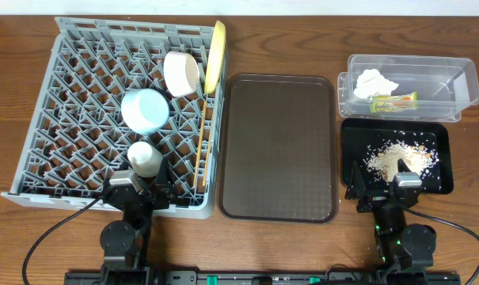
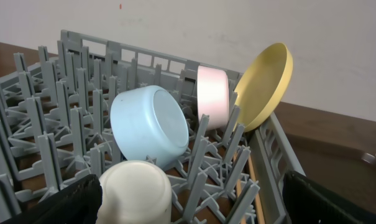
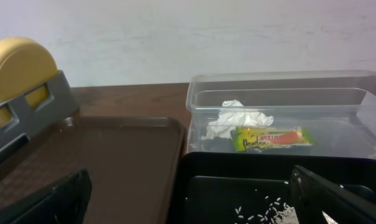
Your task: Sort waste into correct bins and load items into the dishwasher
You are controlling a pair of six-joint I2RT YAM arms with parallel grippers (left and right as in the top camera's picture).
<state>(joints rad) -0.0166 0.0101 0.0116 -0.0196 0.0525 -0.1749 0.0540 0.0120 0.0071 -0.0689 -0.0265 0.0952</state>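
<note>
Here left hand (image 1: pixel 142 179) gapes wide at white cup (image 1: pixel 145 157), right hand (image 1: pixel 385 179) wide at black tray (image 1: pixel 358 138)

A brown serving tray (image 1: pixel 280 146) lies flat on the wooden surface (image 1: pixel 13 79); a white wall (image 3: pixel 175 37) stands behind it.

A dark brown wooden table (image 1: pixel 287 39) with visible grain fills the overhead view — its far edge meets a plain, pale wall (image 2: pixel 175 31). Light falls soft and even, leaving only faint shadows on the wood.
</note>
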